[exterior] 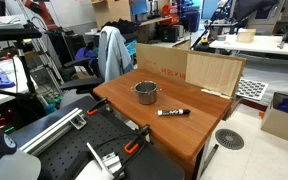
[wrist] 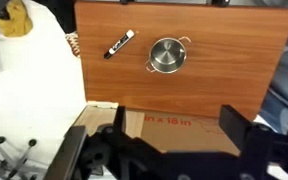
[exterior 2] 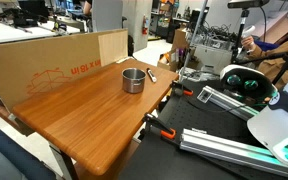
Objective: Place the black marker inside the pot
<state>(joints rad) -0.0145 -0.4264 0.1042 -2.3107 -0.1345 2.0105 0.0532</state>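
**Black marker** (wrist: 119, 44): lies flat on the desk (wrist: 234, 75), slanted in the wrist view, with its white band showing near one end. It rests near the pot (wrist: 168, 55) but apart from it, with bare wood between the two. In an exterior view the black marker (exterior: 173, 112) sits on the side of the pot (exterior: 146, 92) nearer the desk's front edge.

**Pot:** upright, mouth open, nothing visible inside.

**Cardboard sheet** (exterior 2: 44, 62): stands along one edge of the desk, away from both things.

**Claw** (wrist: 174, 135): spread wide and empty, high above the desk and well apart from the marker. Its two dark fingers frame the lower part of the wrist view.

**Step in hand, as judged:** the approach to the marker; nothing is grasped yet.

- Bring the claw over the middle of the marker.
- Turn the wrist until the fingers straddle the barrel across its short axis, then descend straight.
- Close only when the fingertips are just off the wood. A slim round barrel is likely to roll or pivot if you pinch it near an end.
- Keep the descent clear of the pot's rim.
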